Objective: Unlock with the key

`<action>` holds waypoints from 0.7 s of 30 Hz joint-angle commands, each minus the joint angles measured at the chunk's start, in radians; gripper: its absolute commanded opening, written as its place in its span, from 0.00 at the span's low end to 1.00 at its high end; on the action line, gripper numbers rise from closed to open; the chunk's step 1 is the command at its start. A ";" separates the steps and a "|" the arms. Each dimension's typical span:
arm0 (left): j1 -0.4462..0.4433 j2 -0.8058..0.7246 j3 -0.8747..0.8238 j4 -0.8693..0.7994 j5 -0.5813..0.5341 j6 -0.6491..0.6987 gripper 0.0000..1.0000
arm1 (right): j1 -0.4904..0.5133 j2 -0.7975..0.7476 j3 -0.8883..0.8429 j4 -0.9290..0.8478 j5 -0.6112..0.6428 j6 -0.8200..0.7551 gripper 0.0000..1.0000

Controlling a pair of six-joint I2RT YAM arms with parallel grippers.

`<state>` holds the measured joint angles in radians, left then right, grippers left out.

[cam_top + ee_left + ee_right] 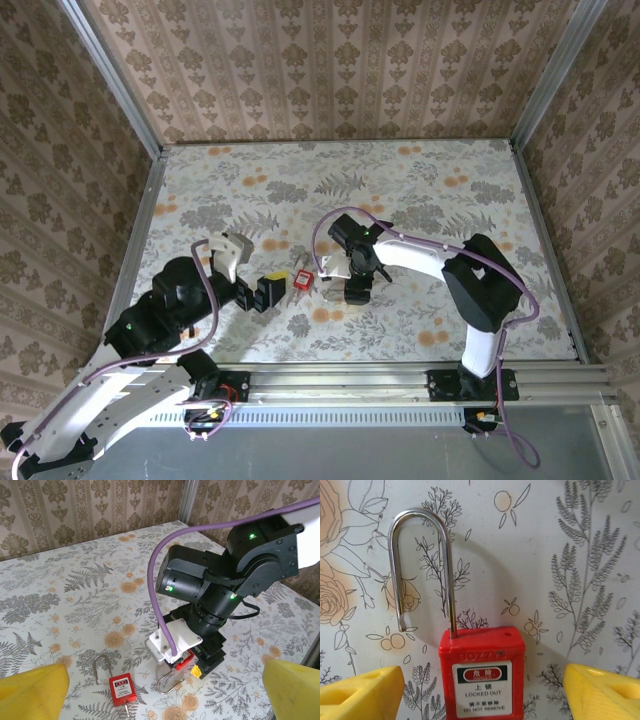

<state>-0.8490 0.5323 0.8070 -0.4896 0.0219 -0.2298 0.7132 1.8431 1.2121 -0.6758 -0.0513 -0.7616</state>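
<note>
One small red padlock with a silver shackle [121, 691] lies flat on the floral-patterned table [430, 190], toward its near edge and about midway along it. It sits between the left gripper [268, 290] and the right gripper [356, 290], clear of both. A tiny dark grey metal key [127, 710] projects from its body, opposite the shackle. A second red padlock [481, 677] lies just right of it, under the right gripper, between the fingers [360, 692], touching neither.

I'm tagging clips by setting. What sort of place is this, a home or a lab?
Probably a staged test booth, not a home: brown damask-patterned wall panels set in bare aluminium corner posts enclose a floral-printed tabletop, and a grooved aluminium rail along its near edge carries the black robot arm bases.
</note>
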 commanded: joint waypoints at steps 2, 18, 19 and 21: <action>0.004 -0.016 -0.012 -0.015 -0.019 0.020 1.00 | -0.008 0.054 0.045 -0.041 0.007 -0.021 0.81; 0.004 -0.033 -0.001 -0.021 -0.021 0.031 1.00 | -0.005 0.063 0.052 -0.047 -0.007 0.234 0.12; 0.004 -0.034 0.002 -0.022 -0.021 0.032 1.00 | -0.003 0.052 0.051 -0.042 -0.008 0.297 0.10; 0.004 -0.033 0.008 -0.025 -0.018 0.032 1.00 | 0.003 0.029 0.033 -0.026 -0.007 0.427 0.08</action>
<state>-0.8490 0.5117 0.8047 -0.5030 0.0101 -0.2150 0.7040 1.9053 1.2568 -0.6926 -0.0597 -0.5320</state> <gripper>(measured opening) 0.999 0.169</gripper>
